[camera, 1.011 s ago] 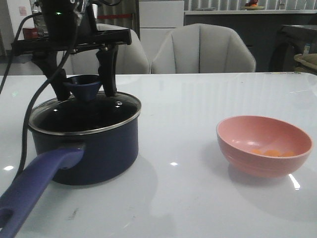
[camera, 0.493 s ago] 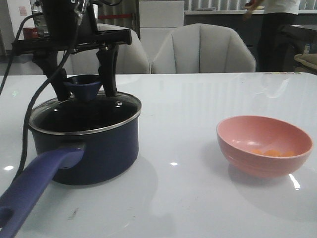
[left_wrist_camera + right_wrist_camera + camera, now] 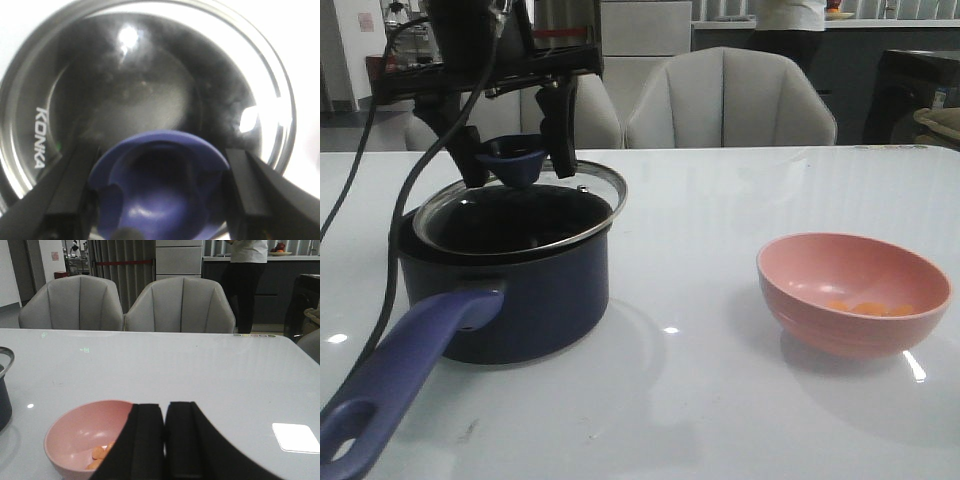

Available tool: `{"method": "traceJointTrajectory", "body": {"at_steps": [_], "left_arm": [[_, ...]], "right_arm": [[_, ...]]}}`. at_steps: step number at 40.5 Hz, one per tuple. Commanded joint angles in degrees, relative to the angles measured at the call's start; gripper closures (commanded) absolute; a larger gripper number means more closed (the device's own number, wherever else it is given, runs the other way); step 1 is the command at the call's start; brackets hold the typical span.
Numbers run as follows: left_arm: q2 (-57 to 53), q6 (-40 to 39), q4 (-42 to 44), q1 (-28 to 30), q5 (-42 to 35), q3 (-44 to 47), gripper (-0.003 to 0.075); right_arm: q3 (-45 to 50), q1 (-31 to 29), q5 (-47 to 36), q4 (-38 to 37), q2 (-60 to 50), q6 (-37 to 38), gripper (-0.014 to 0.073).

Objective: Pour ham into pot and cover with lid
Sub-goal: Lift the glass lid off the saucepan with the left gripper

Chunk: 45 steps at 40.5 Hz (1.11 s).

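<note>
Ham (image 3: 868,308) in pink bowl (image 3: 853,293), on counter (image 3: 720,400) well apart from pot (image 3: 505,290), on my right side. Lid (image 3: 520,212) tilted over pot, far edge raised. My left jaws (image 3: 516,160) clamped on lid's blue knob (image 3: 159,185). My right jaws (image 3: 165,440) pressed together, empty, near bowl.

The pot (image 3: 505,290) stands near the counter's (image 3: 720,400) left edge, its handle (image 3: 405,375) reaching toward the front-left corner, and the lid (image 3: 520,215) sits tilted over its mouth, seemingly raised at the right. The left pincer (image 3: 510,165) is above the lid, straddling its knob (image 3: 510,160). Well apart, near the right edge, stands the bowl (image 3: 853,292) with the ham (image 3: 868,308) inside; chairs (image 3: 730,100) stand behind the far edge.
</note>
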Motion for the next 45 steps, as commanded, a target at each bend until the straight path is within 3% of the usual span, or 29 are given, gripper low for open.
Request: {"method": "traceJointTrajectory", "body": {"at_steps": [1, 20, 45], "left_arm": [[-3.3, 0.1, -0.7, 0.1, 2.4, -2.1, 0.0483], [-7.9, 1.1, 2.5, 1.1, 2.4, -2.1, 0.0483], [-14.2, 9.7, 4.2, 12.0, 2.4, 0.0, 0.0483]], "right_arm": [[0.6, -0.2, -4.8, -0.5, -1.1, 0.0, 0.0433], [0.6, -0.2, -4.8, -0.5, -1.1, 0.0, 0.0433], [0.6, -0.2, -4.8, -0.5, -1.1, 0.0, 0.0433]]}}
